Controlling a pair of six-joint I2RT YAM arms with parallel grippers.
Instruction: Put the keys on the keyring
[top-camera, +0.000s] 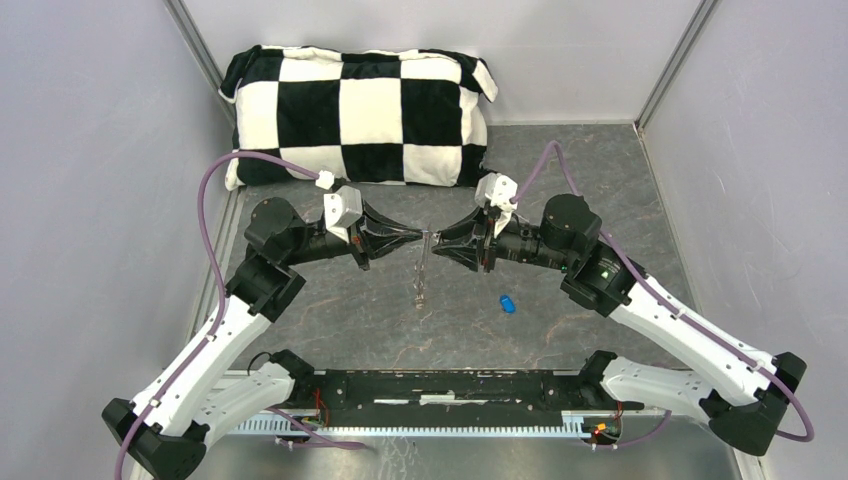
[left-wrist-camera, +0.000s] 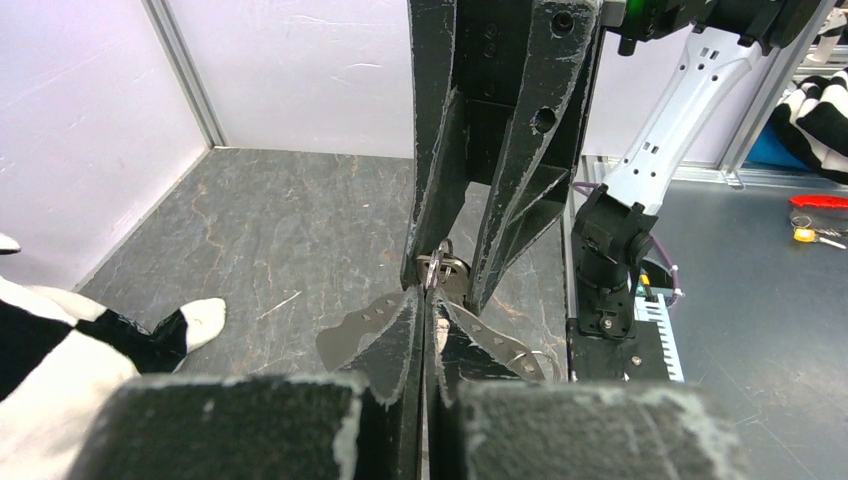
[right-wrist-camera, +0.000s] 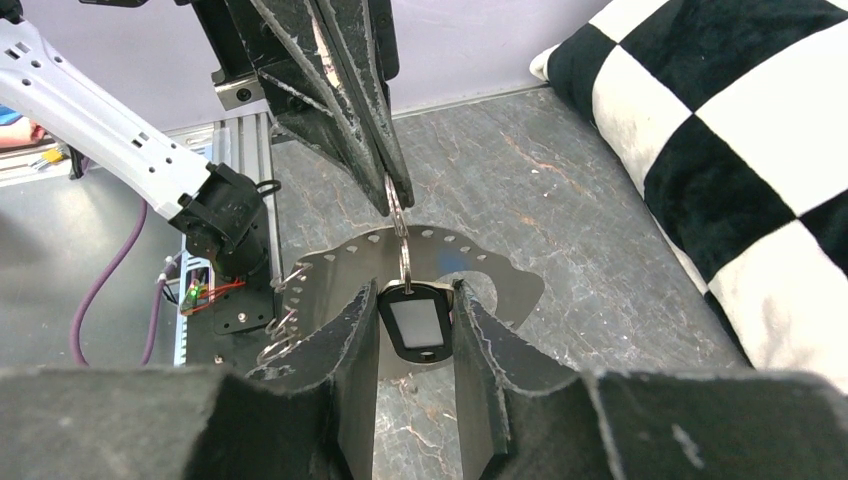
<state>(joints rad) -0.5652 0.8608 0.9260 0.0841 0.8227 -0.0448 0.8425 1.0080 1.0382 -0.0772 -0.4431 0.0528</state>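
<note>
The black key (right-wrist-camera: 413, 325) is gripped by its head in the narrowly closed right gripper (right-wrist-camera: 412, 295). The left gripper (left-wrist-camera: 425, 298), tip to tip with it, is clamped tight on thin wire of the keyring (right-wrist-camera: 500, 280). Ring and key could be dropped if either pinch slips or the arms are pulled apart. The keyring is hung at 6 o'clock beneath the tips, and the blue key (top-camera: 508, 303) is seen on the table (top-camera: 330, 320) at 4 o'clock, well apart

The right tool (right-wrist-camera: 414, 300) pinches a black plastic key head with a pale centre (right-wrist-camera: 414, 328), its silvery wire ring (right-wrist-camera: 404, 255) clamped in the left tool (right-wrist-camera: 396, 203).
</note>
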